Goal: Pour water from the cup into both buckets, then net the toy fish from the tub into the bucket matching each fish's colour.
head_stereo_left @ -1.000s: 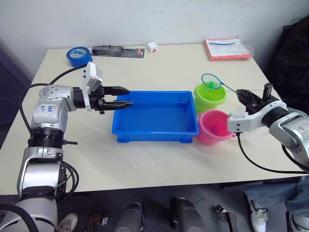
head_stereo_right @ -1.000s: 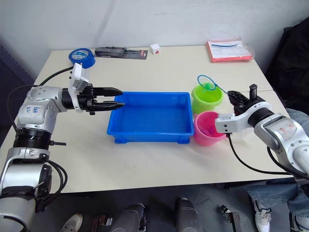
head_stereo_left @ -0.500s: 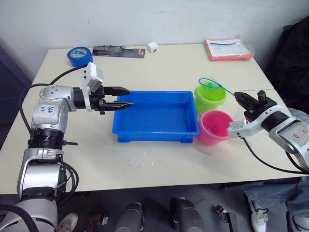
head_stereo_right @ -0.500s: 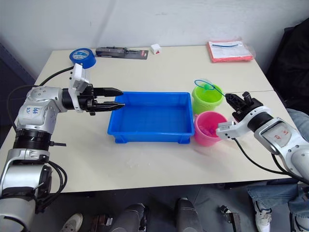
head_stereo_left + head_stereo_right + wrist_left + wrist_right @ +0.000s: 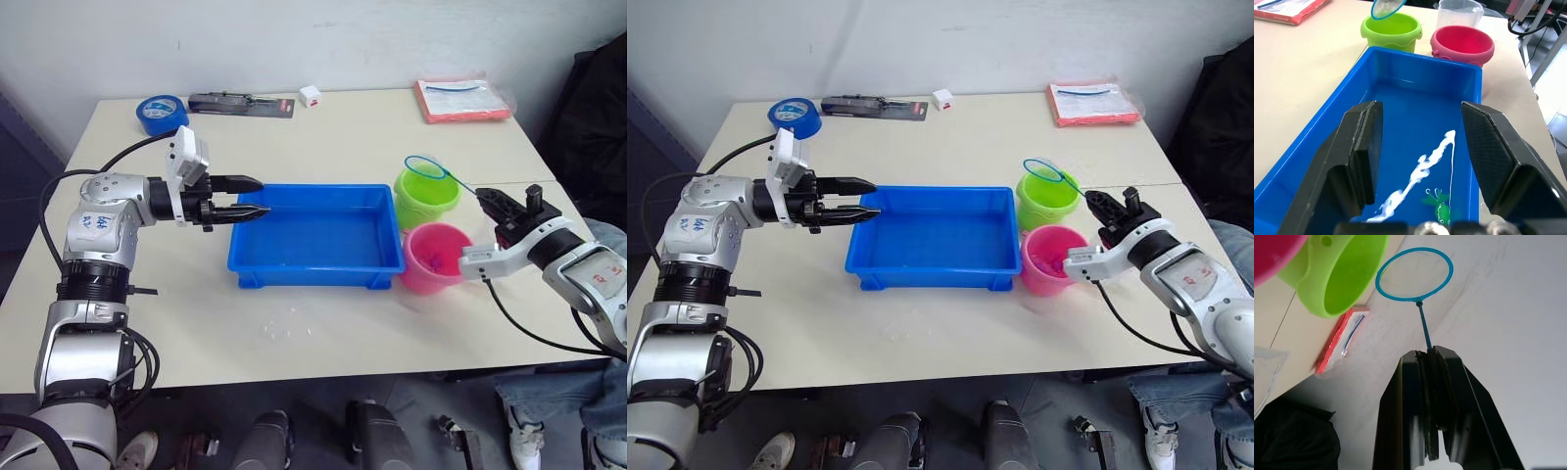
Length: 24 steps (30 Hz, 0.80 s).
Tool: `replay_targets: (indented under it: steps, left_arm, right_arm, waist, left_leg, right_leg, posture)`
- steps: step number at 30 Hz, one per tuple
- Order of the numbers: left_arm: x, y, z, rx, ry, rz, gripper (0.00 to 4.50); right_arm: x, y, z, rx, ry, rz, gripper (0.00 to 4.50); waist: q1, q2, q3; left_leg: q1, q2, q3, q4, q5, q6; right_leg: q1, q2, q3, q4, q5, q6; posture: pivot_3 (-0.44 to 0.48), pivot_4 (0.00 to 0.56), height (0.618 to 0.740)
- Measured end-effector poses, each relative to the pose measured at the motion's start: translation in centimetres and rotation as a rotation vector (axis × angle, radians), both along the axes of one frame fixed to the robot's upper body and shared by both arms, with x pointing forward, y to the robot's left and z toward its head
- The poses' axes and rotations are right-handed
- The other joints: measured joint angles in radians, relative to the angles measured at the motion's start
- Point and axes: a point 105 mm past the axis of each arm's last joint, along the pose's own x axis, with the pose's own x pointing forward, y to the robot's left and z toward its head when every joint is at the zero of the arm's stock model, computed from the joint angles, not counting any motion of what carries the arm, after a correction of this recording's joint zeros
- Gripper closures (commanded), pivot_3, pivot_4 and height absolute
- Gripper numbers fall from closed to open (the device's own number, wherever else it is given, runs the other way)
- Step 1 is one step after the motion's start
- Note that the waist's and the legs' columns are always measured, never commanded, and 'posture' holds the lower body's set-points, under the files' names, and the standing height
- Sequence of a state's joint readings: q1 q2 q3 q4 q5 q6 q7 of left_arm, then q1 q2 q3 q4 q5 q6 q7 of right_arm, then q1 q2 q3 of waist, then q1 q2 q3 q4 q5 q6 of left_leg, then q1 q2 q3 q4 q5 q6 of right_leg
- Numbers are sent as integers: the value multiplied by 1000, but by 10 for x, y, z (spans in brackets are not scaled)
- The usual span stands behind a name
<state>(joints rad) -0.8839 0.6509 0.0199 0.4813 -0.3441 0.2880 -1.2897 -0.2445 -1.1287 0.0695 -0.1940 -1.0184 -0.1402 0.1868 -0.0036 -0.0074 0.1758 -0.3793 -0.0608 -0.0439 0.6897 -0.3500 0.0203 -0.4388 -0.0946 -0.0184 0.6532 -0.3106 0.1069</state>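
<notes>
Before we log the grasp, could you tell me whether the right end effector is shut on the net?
Shut: the right end effector pinches the net's handle between its fingers, hoop above the green bucket.

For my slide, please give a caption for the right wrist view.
Right gripper shut on the net handle, hoop held beside the green bucket.

No legible text on anything. Handwritten blue marks on the left arm's forearm housing (image 5: 93,221) and a red mark on the right forearm (image 5: 1186,277), both unreadable.
</notes>
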Motion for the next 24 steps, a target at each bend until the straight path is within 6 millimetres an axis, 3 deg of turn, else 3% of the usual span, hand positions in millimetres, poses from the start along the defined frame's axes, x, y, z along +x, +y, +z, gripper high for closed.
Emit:
replay_targets:
  steps: [5, 7, 10, 15, 19, 24]
  left_arm:
    - [-1, 1, -3, -1, 10, 3, 1714]
    - [-1, 5, -5, 6, 22, 13, 1714]
    - [-3, 12, -6, 17, 40, 24, 1714]
    - [-9, 32, 0, 45, 60, 72, 1714]
    - [-21, 56, -4, 73, 98, 135, 1714]
    - [-44, 72, -16, 96, 182, 167, 1714]
  right_arm:
    - [0, 2, 4, 101, 9, 15, 3701]
    - [1, 4, 12, 298, 60, 19, 3701]
    - [1, 13, 23, 592, 224, 43, 3701]
    - [-2, 48, 42, 954, 614, 133, 3701]
    - [0, 72, 32, 1132, 944, 99, 3701]
    - [5, 98, 8, 1088, 1190, 22, 3701]
  waist:
    - [-1, 0, 0]
    - [-2, 0, 0]
    - [-7, 0, 0]
    - [-21, 0, 0]
    - [-26, 0, 0]
    - [-23, 0, 0]
  left_leg:
    - [0, 0, 0, 0, 0, 0]
    - [0, 1, 0, 1, 0, 0]
    - [0, 2, 0, 1, 0, 0]
    - [0, 2, -3, 2, 0, 0]
    - [0, 2, -5, 1, 0, -1]
    - [0, 1, -5, 0, -1, -1]
  right_leg:
    - [0, 0, 0, 0, 0, 0]
    - [0, 0, 0, 0, 0, 0]
    - [1, 0, 0, 0, 0, 0]
    - [1, -1, 0, 0, 0, 0]
    - [1, -2, 3, 0, 0, 0]
    - [0, -3, 4, 0, 0, 0]
  posture:
    - [0, 150, 737]
    - [0, 150, 737]
    - [0, 150, 737]
    - [0, 150, 737]
    - [0, 150, 737]
    - [0, 150, 737]
